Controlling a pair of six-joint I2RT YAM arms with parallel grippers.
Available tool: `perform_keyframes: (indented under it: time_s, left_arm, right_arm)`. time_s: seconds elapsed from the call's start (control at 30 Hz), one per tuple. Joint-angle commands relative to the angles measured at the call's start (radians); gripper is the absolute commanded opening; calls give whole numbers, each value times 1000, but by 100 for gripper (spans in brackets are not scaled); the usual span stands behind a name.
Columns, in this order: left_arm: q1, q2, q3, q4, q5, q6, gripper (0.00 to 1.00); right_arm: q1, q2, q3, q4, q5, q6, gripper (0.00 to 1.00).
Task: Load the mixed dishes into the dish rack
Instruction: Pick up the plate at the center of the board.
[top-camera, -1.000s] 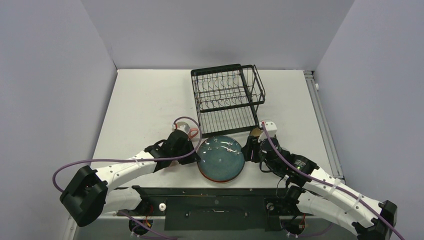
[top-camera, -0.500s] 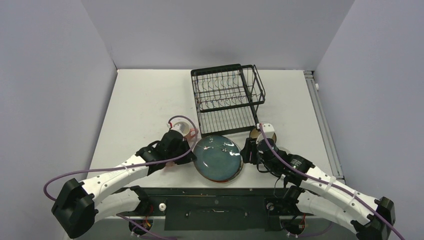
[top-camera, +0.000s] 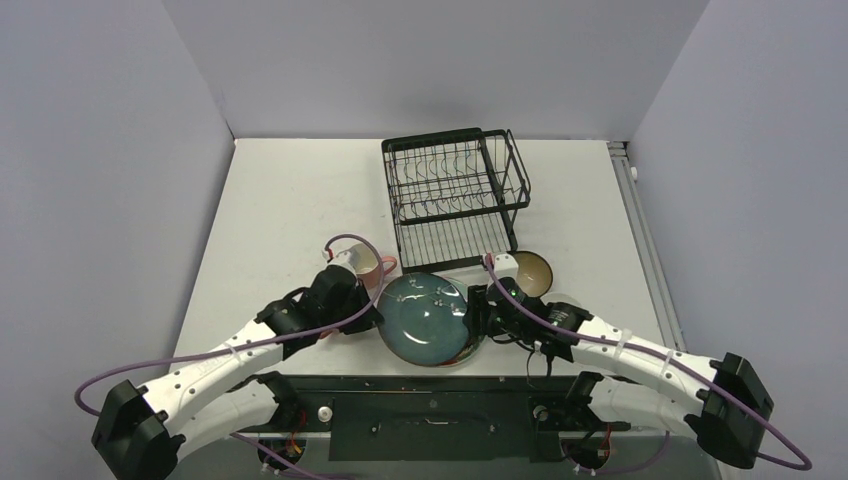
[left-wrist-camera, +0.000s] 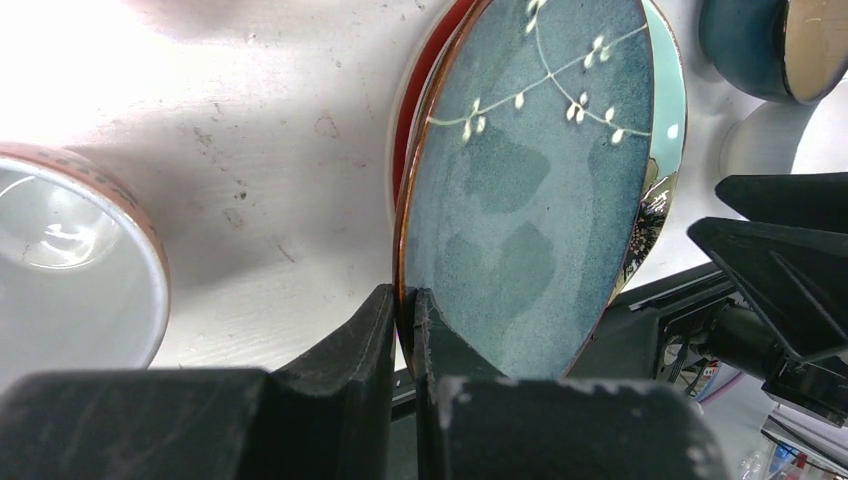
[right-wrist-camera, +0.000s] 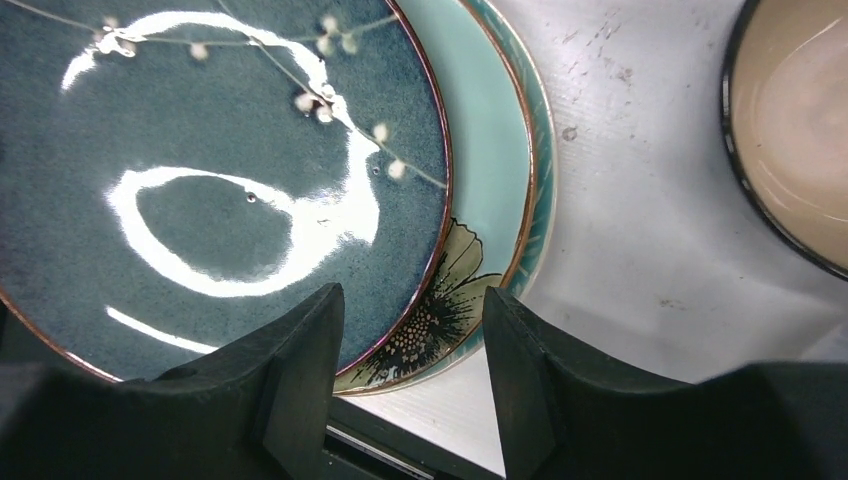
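Observation:
My left gripper (left-wrist-camera: 405, 300) is shut on the near-left rim of the dark teal plate (left-wrist-camera: 530, 170), which tilts up off the stack. Under it lie a light green flower plate (right-wrist-camera: 490, 180) and a red-orange plate (left-wrist-camera: 412, 95). In the top view the teal plate (top-camera: 425, 320) sits between my left gripper (top-camera: 375, 318) and my right gripper (top-camera: 475, 315). My right gripper (right-wrist-camera: 410, 340) is open over the stack's right edge, touching nothing. The black dish rack (top-camera: 455, 195) stands behind. A pink mug (top-camera: 365, 265) stands left of the stack, a brown bowl (top-camera: 530, 270) right.
The mug (left-wrist-camera: 60, 270) stands close to my left fingers. The brown bowl (right-wrist-camera: 800, 120) is just right of my right gripper. The black base rail (top-camera: 430, 400) runs along the near table edge below the plates.
The left gripper has drawn the teal plate a little leftward and tilted it up. The right arm has followed to the left, uncovering the brown bowl.

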Motion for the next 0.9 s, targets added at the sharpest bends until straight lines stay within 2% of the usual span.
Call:
perform_keyframes:
  time_s: [0.0, 0.5, 0.87]
  left_arm:
    - [2, -33, -16, -20, -3, 5, 0]
    - [6, -71, -65, -55, -26, -19, 0]
    - [6, -37, -96, -28, -16, -25, 0]
  right_arm:
    - [17, 54, 28, 69, -2, 20, 49]
    - [27, 154, 27, 141, 12, 70, 50]
    - [25, 204, -1, 231, -38, 132, 51]
